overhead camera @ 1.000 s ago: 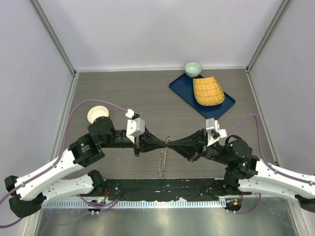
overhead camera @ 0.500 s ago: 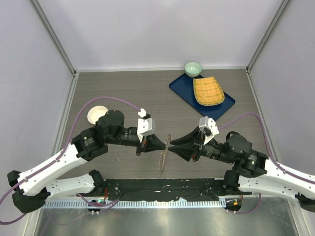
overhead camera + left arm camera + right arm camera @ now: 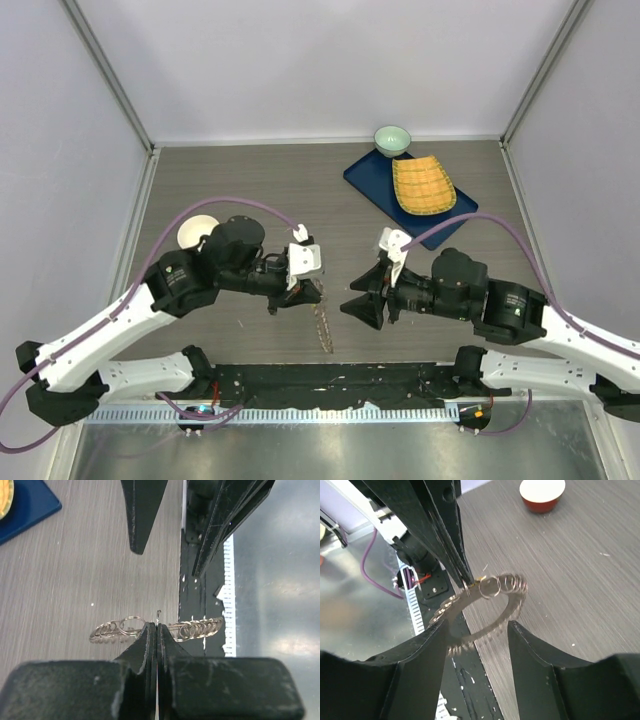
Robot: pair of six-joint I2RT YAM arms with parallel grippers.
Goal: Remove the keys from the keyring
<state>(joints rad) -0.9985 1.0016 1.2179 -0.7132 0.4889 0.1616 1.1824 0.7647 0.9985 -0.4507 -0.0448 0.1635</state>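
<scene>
Right gripper (image 3: 352, 307): let go of the keyring (image 3: 322, 326) within the last second. Its jaws now stand part open, with a clear gap between its tips and the ring. A second ago both grippers met tip to tip on the ring at mid-table.

Left gripper (image 3: 316, 292): clamped tight on the ring's top edge, as a second ago, and shifted slightly left. The ring is carried by this gripper alone, hung edge-on below the tips, over the table (image 3: 250, 190) at centre, towards the near edge. Whether its lower edge touches the table cannot be told.

Left wrist view: small metal rings (image 3: 106, 632) are fanned out to either side of the closed fingers. Right wrist view: the ring (image 3: 490, 611) is blurred, so swinging is judged likely.

No key is seen off the ring and none is noted on the table. Judged: either a pull ended with nothing freed or a regrip is being set up. The task is taken as not yet advanced; a fresh hold on a single key by the right gripper is called for
</scene>
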